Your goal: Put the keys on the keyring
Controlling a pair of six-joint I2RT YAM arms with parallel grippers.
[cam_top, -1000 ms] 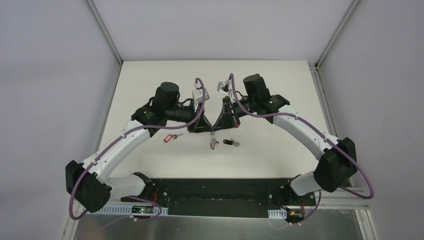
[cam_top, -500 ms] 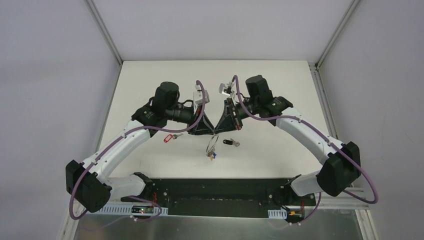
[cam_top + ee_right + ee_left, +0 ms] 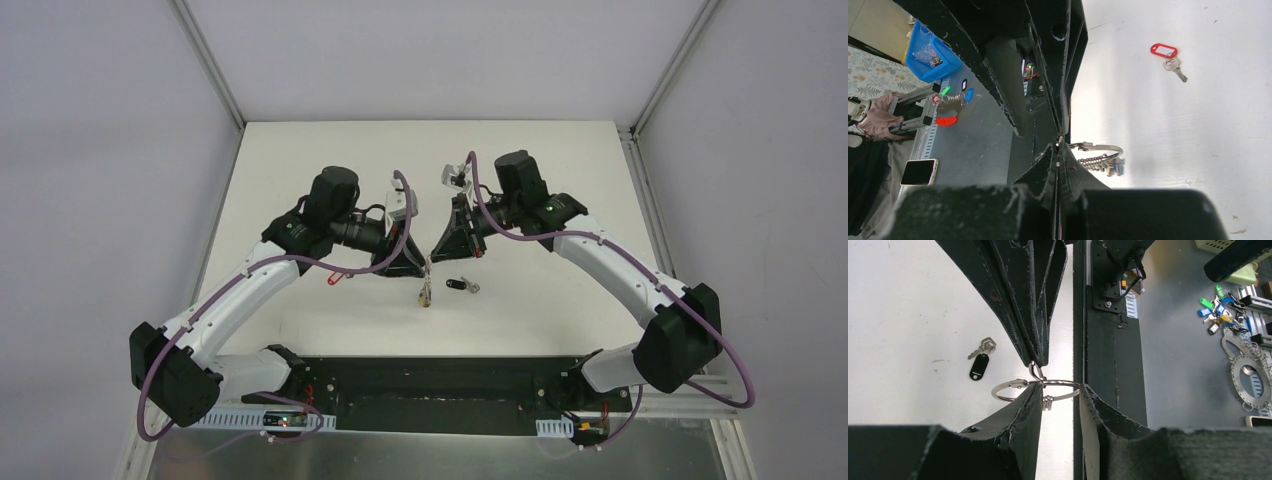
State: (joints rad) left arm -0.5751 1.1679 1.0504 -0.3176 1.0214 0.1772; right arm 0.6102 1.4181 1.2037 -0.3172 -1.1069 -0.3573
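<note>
The keyring hangs above the white table between my two grippers, with its bunch of keys and a blue tag below it. My right gripper is shut on the ring's wire; its tips are pressed together. My left gripper is open, its two fingers set against the ring from the other side. The black-tagged key lies on the table just right of the ring and shows in the left wrist view. The red-tagged key lies to the left, also in the right wrist view.
The black base plate runs along the table's near edge. Beyond it, off the table, are spare keys with coloured tags, a blue bin and a phone.
The left gripper has shifted slightly nearer. The ring dropped and swung half a second ago, and now hangs tighter between the grippers. Both loose keys lie where they were.
</note>
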